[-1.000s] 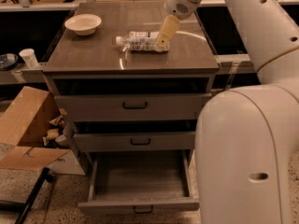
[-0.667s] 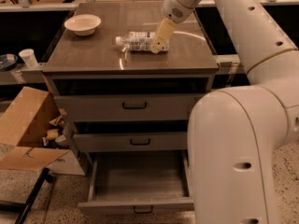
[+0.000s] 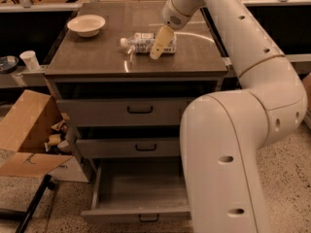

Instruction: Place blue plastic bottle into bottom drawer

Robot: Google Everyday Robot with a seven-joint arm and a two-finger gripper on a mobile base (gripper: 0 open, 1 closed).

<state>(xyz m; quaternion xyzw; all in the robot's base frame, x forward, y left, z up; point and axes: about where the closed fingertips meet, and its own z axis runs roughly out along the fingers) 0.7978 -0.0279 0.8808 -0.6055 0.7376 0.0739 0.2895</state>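
The blue plastic bottle (image 3: 140, 41) lies on its side on the brown top of the cabinet (image 3: 97, 57), just above the middle of the frame, its white cap pointing toward the left. My gripper (image 3: 159, 45) is down over the bottle's right half, covering part of the label; whether it is open or closed on the bottle I cannot tell from here. A thin white reflection (image 3: 194, 34) curves across the top just to the right of it. The white bowl (image 3: 86, 24) sits well apart, toward the upper left corner of the same surface, which is smooth and shows a faint glare. Below the top, the cabinet front has three grey drawers: the top drawer (image 3: 126, 111) and the middle drawer (image 3: 121, 147) each sit slightly out, while the bottom drawer (image 3: 141, 191) is pulled far out at the lower centre of the frame, its grey tray open to view. My large pale arm (image 3: 233, 144) fills the right side, hiding the right ends of the drawers. At the left edge an open cardboard box (image 3: 22, 130) rests on the speckled floor (image 3: 291, 188), a small white cup (image 3: 30, 59) stands on a ledge above it, and a dark pole (image 3: 29, 212) slants across the lower left corner.
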